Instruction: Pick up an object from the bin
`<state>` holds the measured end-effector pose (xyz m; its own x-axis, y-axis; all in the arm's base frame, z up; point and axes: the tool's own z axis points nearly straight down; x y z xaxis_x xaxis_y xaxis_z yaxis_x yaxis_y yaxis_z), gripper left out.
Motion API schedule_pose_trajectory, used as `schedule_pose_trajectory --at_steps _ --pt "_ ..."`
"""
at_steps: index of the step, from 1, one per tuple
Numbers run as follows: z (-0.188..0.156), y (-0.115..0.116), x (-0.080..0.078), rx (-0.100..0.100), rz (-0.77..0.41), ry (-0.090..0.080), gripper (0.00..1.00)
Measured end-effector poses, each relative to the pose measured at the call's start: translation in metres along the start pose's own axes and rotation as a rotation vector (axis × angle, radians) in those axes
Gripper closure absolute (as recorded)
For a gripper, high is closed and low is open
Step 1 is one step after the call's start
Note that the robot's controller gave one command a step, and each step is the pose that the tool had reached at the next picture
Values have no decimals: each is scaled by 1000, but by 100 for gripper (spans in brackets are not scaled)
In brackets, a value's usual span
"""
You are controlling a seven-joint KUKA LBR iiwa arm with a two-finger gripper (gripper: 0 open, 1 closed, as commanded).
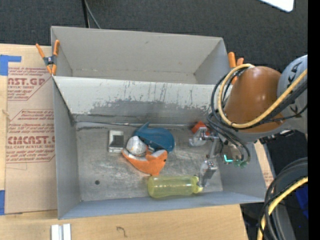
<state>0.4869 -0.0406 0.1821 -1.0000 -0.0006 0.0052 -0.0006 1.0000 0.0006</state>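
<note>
Down at the near right of the grey metal bin (67,184), my gripper (204,178) hangs just beside the right end of a yellow-green clear bottle (172,187), which lies on its side along the near wall. Whether my grip is open or closed I cannot tell from this angle (the wrist and its cables hide much of it), nor whether I touch the bottle's cap. Nothing can be seen in my hold, so by my reckoning the pick is not yet made: the closing, the lift and the carry out of the bin are all left to do. To the left and a little farther off, about the middle of the floor, an orange curved piece (147,162), a silvery ball (135,145) and a blue rounded thing (157,138) sit bunched together, with a small grey block (115,141) just left of them. A small red item (200,128) lies on my far side, near the right wall.
</note>
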Motion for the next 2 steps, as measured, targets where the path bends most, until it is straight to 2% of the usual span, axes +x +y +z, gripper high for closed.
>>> schedule_pose_trajectory --at_steps 1,2 --pt "-2 0 -1 1 0 -5 0" --pt "17 6 -2 2 -87 -13 0"
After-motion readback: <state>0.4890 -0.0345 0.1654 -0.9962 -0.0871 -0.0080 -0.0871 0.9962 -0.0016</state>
